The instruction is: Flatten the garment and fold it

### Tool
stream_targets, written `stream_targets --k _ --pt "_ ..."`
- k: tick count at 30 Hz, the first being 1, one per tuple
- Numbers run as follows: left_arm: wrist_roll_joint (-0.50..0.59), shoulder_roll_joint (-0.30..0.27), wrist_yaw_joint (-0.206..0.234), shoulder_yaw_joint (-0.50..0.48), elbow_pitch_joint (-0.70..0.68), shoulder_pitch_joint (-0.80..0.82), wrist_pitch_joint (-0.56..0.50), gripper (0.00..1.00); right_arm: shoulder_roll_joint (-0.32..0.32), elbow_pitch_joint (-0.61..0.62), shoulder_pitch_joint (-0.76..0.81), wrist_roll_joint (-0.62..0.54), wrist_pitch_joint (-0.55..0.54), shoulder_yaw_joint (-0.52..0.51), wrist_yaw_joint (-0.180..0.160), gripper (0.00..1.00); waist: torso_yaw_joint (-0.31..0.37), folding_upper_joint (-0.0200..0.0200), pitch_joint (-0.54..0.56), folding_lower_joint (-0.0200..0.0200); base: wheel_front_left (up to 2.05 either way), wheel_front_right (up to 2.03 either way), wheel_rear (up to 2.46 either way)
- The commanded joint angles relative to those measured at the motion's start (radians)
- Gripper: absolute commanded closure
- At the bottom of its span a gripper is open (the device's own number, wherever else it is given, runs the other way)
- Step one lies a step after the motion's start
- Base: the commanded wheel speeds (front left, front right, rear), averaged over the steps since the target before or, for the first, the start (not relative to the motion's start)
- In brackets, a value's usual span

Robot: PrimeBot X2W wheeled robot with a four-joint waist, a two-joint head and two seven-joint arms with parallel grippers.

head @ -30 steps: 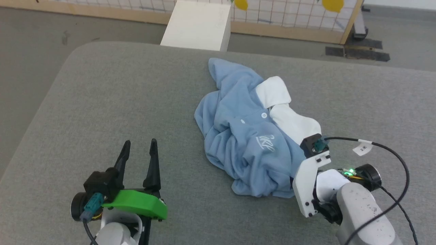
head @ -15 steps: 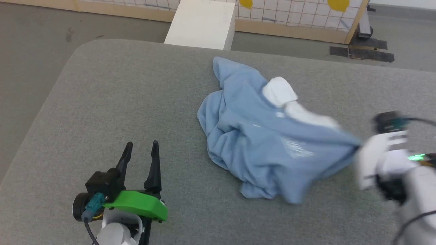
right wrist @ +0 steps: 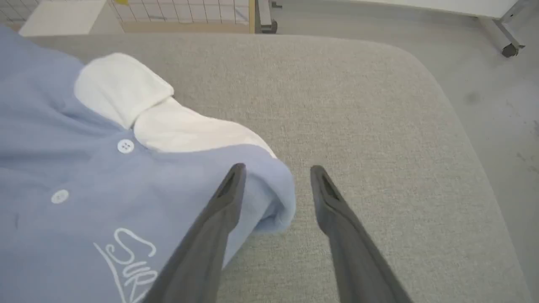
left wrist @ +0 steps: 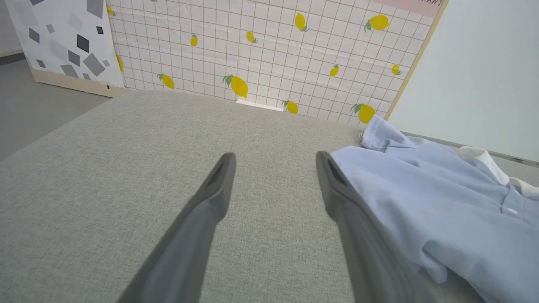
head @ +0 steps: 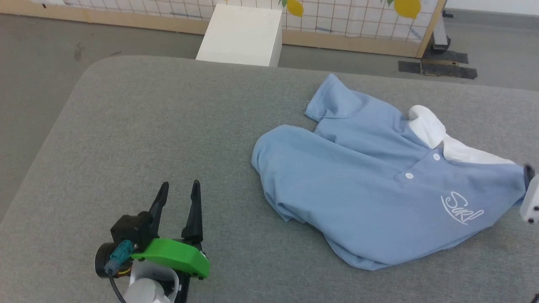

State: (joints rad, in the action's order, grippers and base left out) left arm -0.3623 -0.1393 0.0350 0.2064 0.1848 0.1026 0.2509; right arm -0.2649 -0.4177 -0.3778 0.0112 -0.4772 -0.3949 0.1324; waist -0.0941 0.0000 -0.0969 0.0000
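The garment [head: 370,189] is laid lengthwise toward the right gripper [right wrist: 276,170], its edge flanked by those spread fingers. The left gripper [head: 179,189], likewise spread, is placed farther off.

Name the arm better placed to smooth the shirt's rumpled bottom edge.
Left. The left arm, jaws open, sits on the shirt's rumpled hem side, with cloth right beside one finger in its wrist view. The right arm, jaws also open, is at the opposite shoulder end by the collar.

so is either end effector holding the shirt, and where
Nothing is held: the left end effector and right end effector are open; the shirt lies loose.
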Motion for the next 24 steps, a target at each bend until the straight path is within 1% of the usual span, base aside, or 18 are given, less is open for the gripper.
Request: stream_targets --k 1,4,8,11,13,14,17,19,22,24 --pt "-0.012 -0.007 0.001 -0.001 0.0 0.003 -0.003 0.0 0.022 0.037 0.004 0.007 0.064 -0.015 -0.002 0.0 0.009 0.0 0.009 0.0 0.0 0.0 0.0" --pt "-0.019 -0.011 0.001 -0.003 -0.003 0.009 -0.013 0.0 0.099 0.118 0.029 0.043 0.203 -0.027 -0.002 0.0 0.026 0.0 0.017 0.0 0.0 0.0 0.0" --pt "-0.033 -0.017 0.001 -0.009 -0.007 0.02 -0.032 0.0 0.183 0.219 0.119 0.072 0.312 -0.012 -0.002 0.0 0.066 0.0 0.035 0.0 0.0 0.0 0.0" --pt "-0.046 -0.019 0.002 -0.014 -0.004 0.033 -0.052 0.0 0.208 0.26 0.197 0.111 0.349 0.014 -0.002 0.0 0.107 0.0 0.037 0.0 0.0 0.0 0.0" --pt "-0.059 -0.021 -0.001 -0.019 -0.003 0.053 -0.07 0.0 0.213 0.26 0.247 0.153 0.349 0.044 -0.002 0.0 0.139 0.0 0.038 0.0 0.0 0.0 0.0" --pt "-0.056 -0.031 -0.006 -0.015 -0.001 0.071 -0.088 0.0 0.214 0.251 0.268 0.189 0.354 0.068 -0.002 0.0 0.16 0.0 0.036 0.0 0.0 0.0 0.0" --pt "-0.053 -0.056 -0.026 0.003 0.021 0.15 -0.167 0.0 0.214 0.226 0.313 0.253 0.362 0.113 -0.002 0.0 0.199 0.0 0.021 0.0 0.0 0.0 0.0" --pt "-0.057 -0.073 -0.035 0.011 0.056 0.231 -0.247 0.0 0.214 0.215 0.319 0.27 0.371 0.134 -0.002 0.0 0.23 0.0 0.001 0.0 0.0 0.0 0.0" --pt "-0.067 -0.082 -0.053 0.033 0.133 0.388 -0.395 0.0 0.214 0.205 0.303 0.279 0.378 0.161 -0.002 0.0 0.276 0.0 -0.039 0.0 0.0 0.0 0.0" --pt "-0.092 -0.07 -0.048 0.034 0.201 0.488 -0.502 0.0 0.214 0.202 0.285 0.284 0.375 0.179 -0.002 0.0 0.304 0.0 -0.069 0.0 0.0 0.0 0.0"
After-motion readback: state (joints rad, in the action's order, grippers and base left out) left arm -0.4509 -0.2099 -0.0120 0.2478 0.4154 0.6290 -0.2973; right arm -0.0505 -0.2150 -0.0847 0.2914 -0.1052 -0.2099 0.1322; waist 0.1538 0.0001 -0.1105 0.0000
